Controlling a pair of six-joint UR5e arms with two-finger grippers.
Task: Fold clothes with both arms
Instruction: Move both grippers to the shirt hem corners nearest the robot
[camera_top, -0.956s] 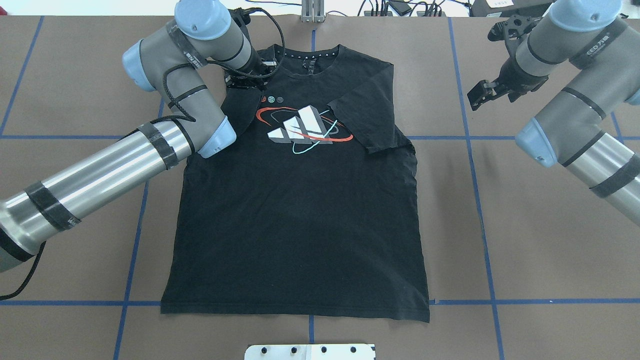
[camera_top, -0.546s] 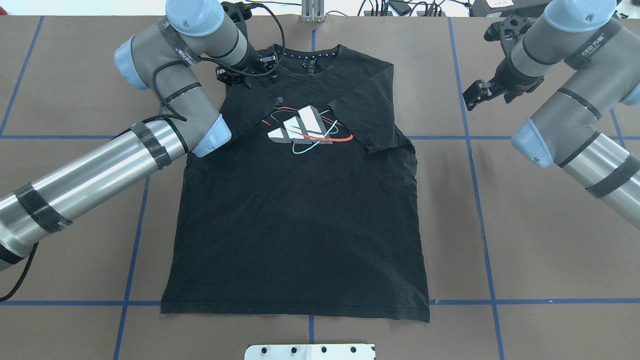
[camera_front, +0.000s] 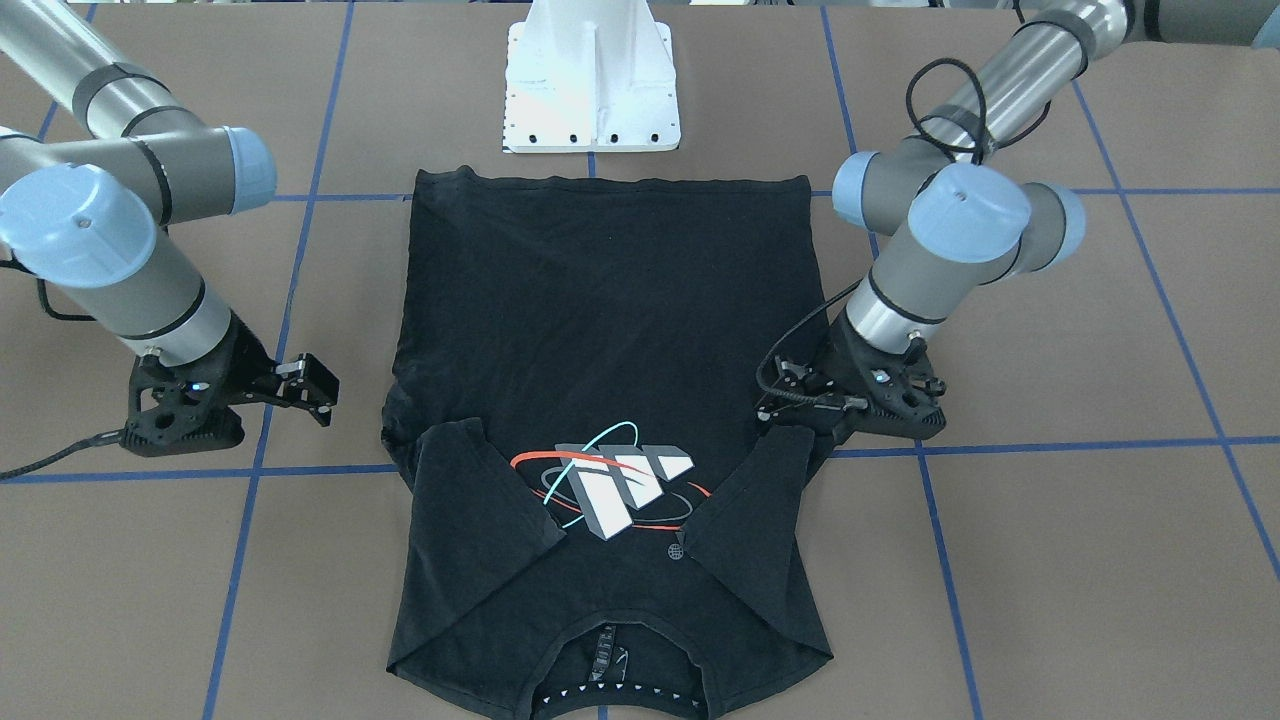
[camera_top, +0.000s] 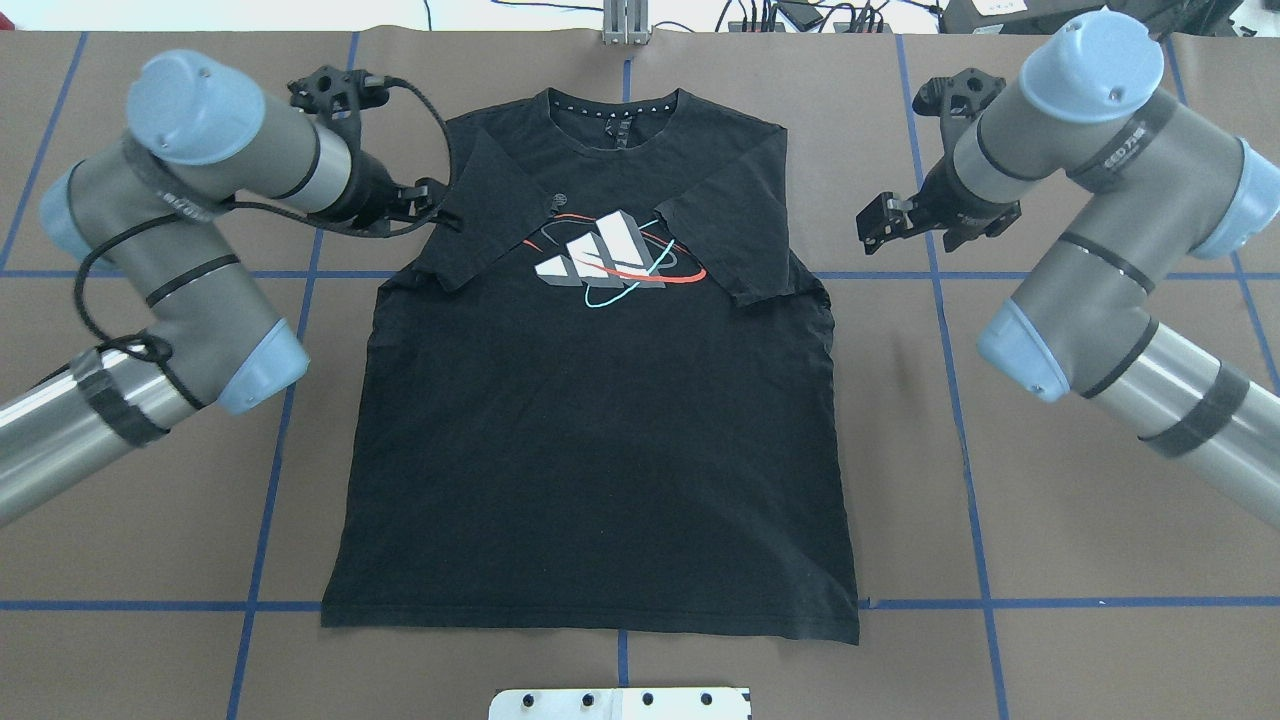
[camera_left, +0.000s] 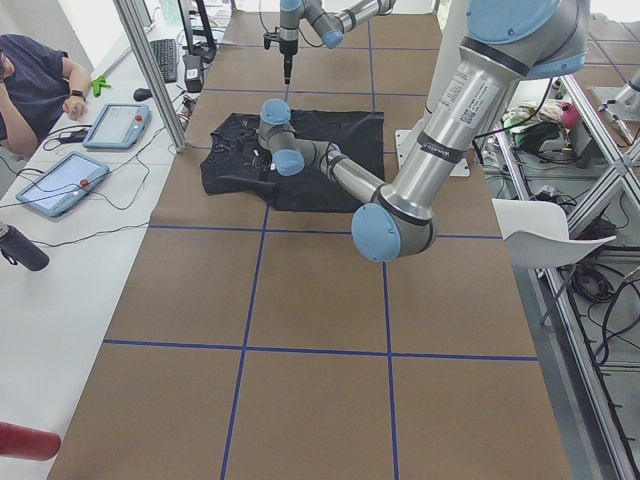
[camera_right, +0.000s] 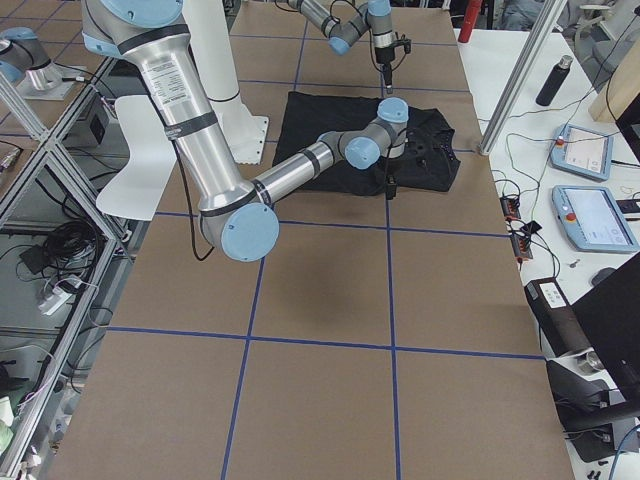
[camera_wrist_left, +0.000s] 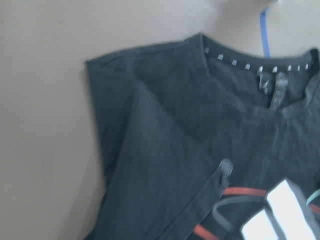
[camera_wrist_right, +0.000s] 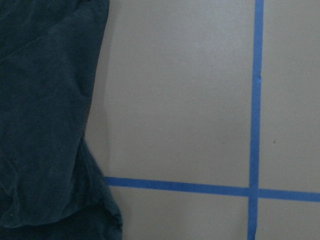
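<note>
The black T-shirt (camera_top: 600, 450) lies flat and face up on the brown table, its collar at the far side. Its white-grey logo (camera_top: 605, 260) shows between two sleeves folded inward over the chest. My left gripper (camera_top: 435, 205) hovers at the shirt's left edge beside the folded sleeve, open and holding nothing. From across the table the left gripper (camera_front: 775, 400) sits just behind the sleeve's end on the shirt (camera_front: 600, 300). My right gripper (camera_top: 868, 222) is open over bare table, a short gap from the shirt's right edge. The left wrist view shows the shirt (camera_wrist_left: 175, 150) with its collar.
Blue tape lines (camera_top: 950, 400) grid the brown table (camera_top: 1050, 500). The white pedestal base (camera_front: 590, 90) stands just in front of the shirt's hem. A person (camera_left: 40, 80) sits at a side table with tablets (camera_left: 60, 185) past the far end.
My left gripper has drawn left off the shirt's upper chest to its edge, leaving the left sleeve folded in. My right gripper has moved left and nearer, toward the shirt's right side.
</note>
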